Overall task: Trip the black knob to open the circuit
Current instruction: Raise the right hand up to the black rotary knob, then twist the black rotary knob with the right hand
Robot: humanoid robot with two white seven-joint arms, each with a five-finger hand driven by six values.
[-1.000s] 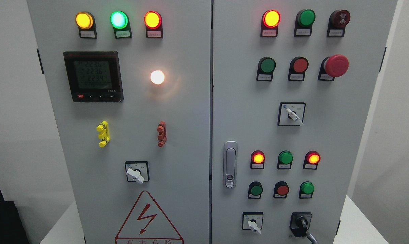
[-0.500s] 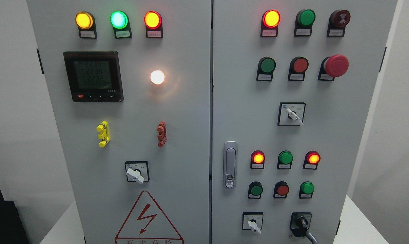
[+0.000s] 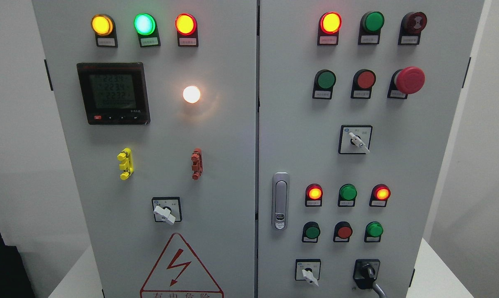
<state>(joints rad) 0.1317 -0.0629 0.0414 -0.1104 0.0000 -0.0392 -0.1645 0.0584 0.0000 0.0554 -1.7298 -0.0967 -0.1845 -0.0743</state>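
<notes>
We are looking at a task not yet begun: neither of our hands is showing, so we cannot tell how their fingers are set. Left to right, lamps are glowing across the cabinet [image 3: 216,165]; the black knob [image 3: 367,273] is sitting untouched at lower right, handle pointing down-right.

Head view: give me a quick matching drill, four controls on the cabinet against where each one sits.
Things:
1. black knob
2. mushroom button
3. digital meter
4. warning triangle

Places:
A. left door, bottom edge
B. right door, bottom right
C. left door, upper left
D. right door, upper right

Pairs: 1-B, 2-D, 3-C, 4-A. Neither hand is in view.
</notes>
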